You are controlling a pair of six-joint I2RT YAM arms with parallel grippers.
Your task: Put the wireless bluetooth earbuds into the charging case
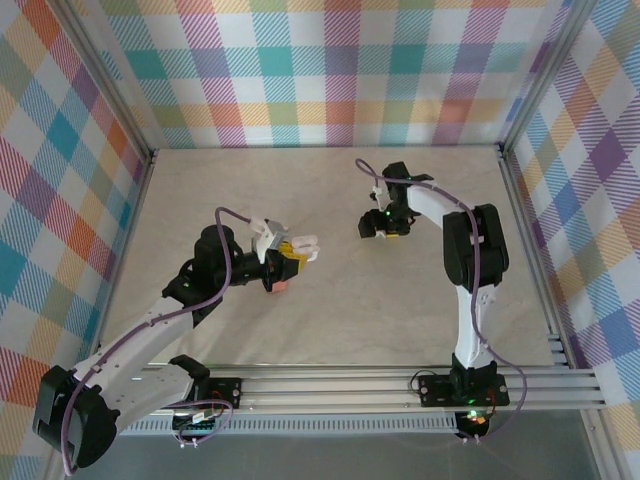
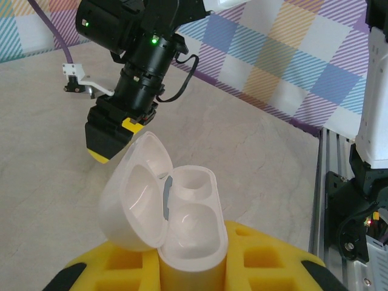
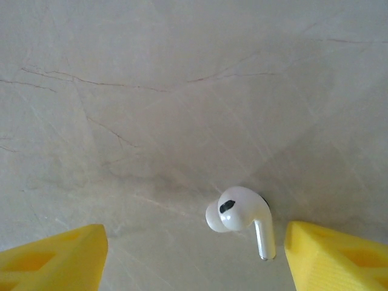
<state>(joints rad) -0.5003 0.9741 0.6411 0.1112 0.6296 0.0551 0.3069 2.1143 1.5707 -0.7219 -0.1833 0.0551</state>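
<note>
The pale marbled table [image 1: 340, 320] is the biggest thing here, with both arms reaching out over it. The left gripper [image 1: 288, 254] is clamped on the charging case [image 2: 182, 224], a smooth white pebble standing upright between yellow fingers [image 2: 285, 250]. Its lid [image 2: 130, 194] is swung back and both wells look empty. To the right of the case and a little farther back, the right gripper [image 1: 382, 224] hangs low over the table with its jaws spread wide. From its own wrist camera the yellow fingertips [image 3: 57, 254] stand either side of one white earbud [image 3: 239, 217]. The earbud lies on its side on the table, touches neither fingertip and sits nearer the right-hand one, its stem pointing toward the camera. On the near side of the case sits a small salmon-pink thing [image 1: 280, 288], too small for me to name. I'd judge the earbud feather-light, hard and glossy, so a pinch on its curved surface could easily squirt it sideways. The rounded head looks like the best place to hold it, with a gentle squeeze and the gripper first centred over it. That would leave the stem free to drop into a well.
</note>
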